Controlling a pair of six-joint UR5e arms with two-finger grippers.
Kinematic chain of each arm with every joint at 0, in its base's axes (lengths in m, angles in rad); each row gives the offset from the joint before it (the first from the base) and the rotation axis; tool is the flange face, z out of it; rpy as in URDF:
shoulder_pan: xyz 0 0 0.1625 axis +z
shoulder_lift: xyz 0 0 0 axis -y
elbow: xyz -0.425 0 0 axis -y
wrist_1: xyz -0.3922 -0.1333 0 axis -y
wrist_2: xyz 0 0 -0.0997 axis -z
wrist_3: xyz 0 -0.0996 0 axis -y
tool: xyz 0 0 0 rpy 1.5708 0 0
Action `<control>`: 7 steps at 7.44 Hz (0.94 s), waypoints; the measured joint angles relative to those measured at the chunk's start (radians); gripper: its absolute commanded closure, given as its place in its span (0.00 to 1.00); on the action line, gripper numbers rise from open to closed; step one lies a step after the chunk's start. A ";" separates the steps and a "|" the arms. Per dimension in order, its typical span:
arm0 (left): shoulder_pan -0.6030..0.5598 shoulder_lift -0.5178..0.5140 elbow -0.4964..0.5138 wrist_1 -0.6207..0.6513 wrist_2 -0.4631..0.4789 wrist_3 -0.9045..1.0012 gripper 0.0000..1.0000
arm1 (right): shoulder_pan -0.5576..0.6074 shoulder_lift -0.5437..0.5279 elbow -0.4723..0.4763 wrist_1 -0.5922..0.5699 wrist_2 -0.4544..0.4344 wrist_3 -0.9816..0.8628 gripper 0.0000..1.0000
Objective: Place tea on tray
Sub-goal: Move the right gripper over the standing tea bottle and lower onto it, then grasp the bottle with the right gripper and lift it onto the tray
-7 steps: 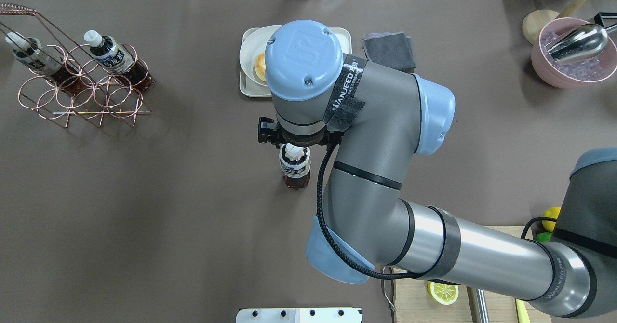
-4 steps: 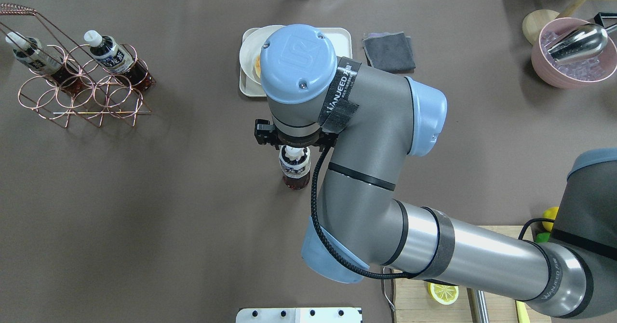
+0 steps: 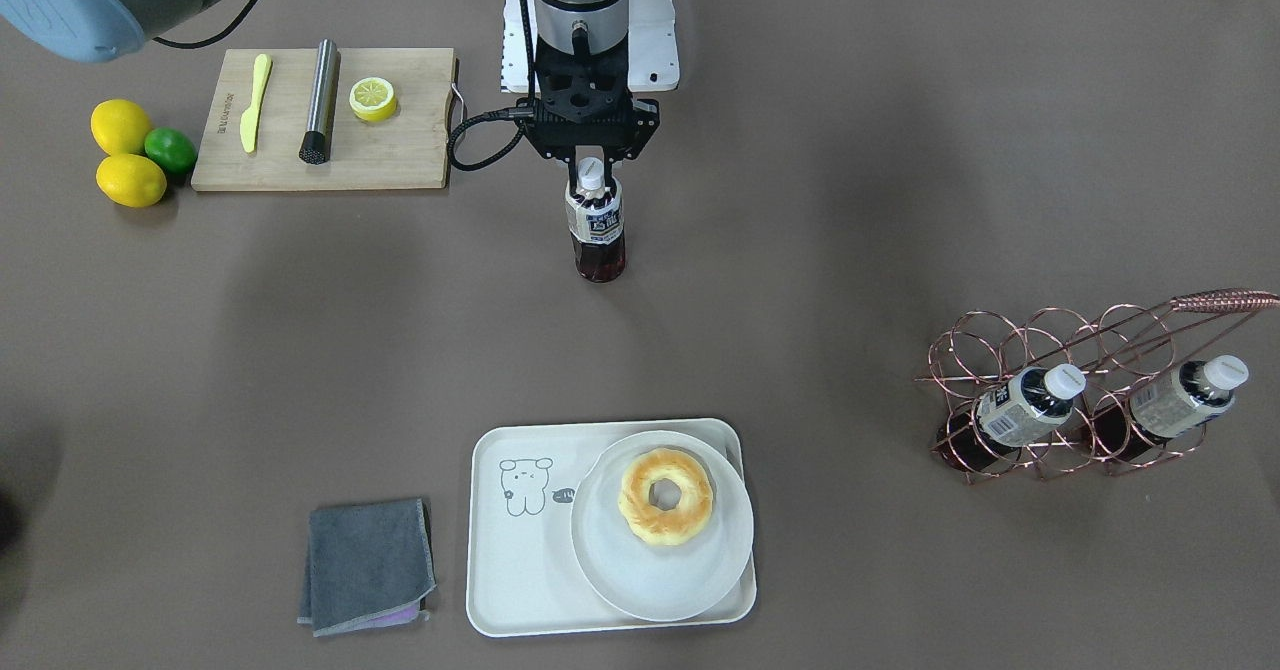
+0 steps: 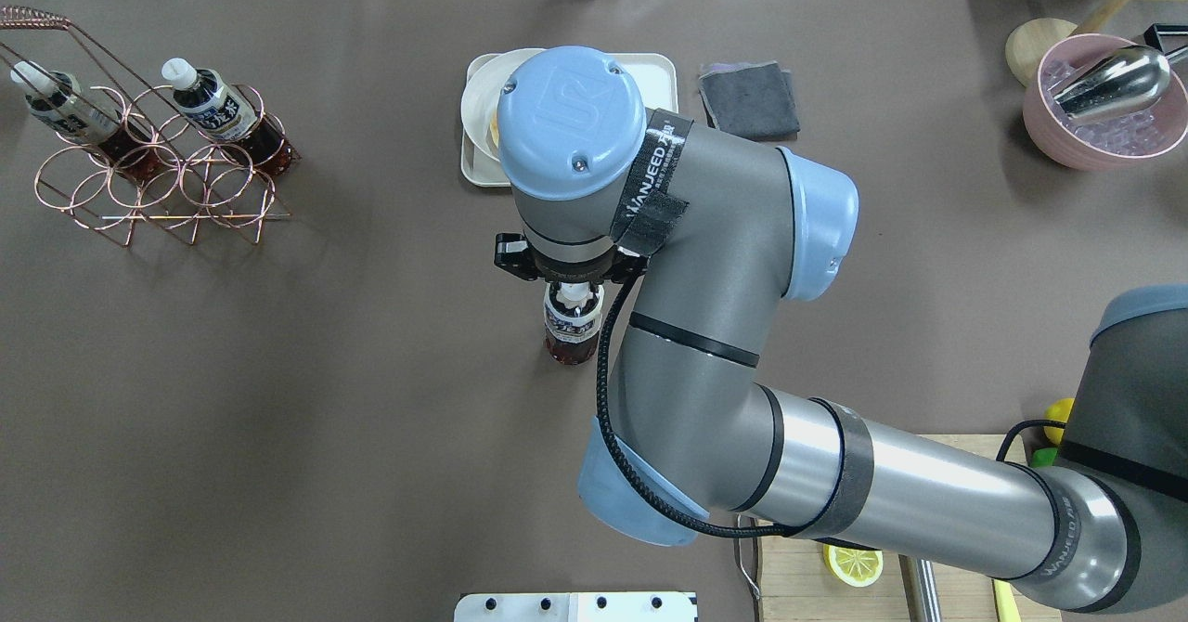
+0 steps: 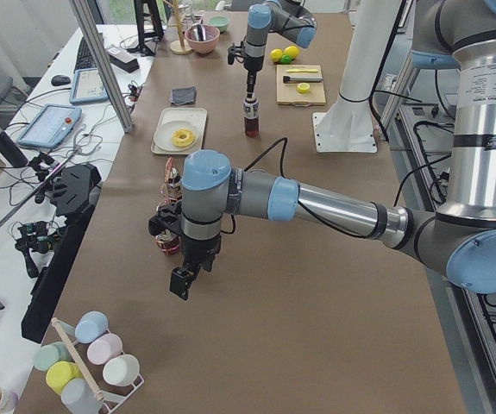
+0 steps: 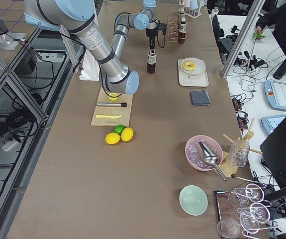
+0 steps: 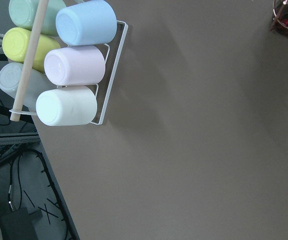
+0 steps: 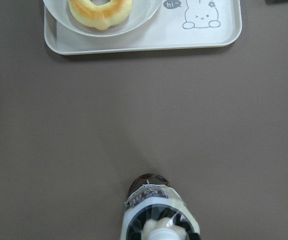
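A tea bottle (image 3: 597,225) with a white cap stands upright on the brown table in the middle; it also shows in the overhead view (image 4: 572,325) and the right wrist view (image 8: 156,215). My right gripper (image 3: 592,165) is right above it, fingers closed on the cap and neck. The cream tray (image 3: 520,550) with the bear drawing lies farther out across the table (image 8: 204,37). A round plate with a doughnut (image 3: 665,495) fills its one half. My left gripper (image 5: 181,280) hangs over the table near the wire rack; it is open.
A copper wire rack (image 3: 1090,390) holds two more tea bottles. A grey cloth (image 3: 368,565) lies beside the tray. A cutting board (image 3: 320,120) with a lemon half, and whole lemons (image 3: 128,155), lie near the robot. A pink bowl (image 4: 1095,102) stands far right.
The right wrist moved a little left and settled over the bottle. The bottle's top shifted slightly right, and more of its cap is now covered by the gripper.
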 measured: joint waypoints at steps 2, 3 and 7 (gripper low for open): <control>0.000 -0.002 0.003 0.000 0.000 -0.001 0.02 | 0.000 0.002 -0.003 -0.001 -0.006 0.001 1.00; 0.000 -0.002 0.003 0.000 0.000 -0.001 0.02 | 0.011 0.016 -0.003 -0.007 -0.004 -0.001 1.00; 0.000 -0.004 0.000 -0.001 0.000 -0.003 0.02 | 0.176 0.072 -0.055 -0.055 0.098 -0.093 1.00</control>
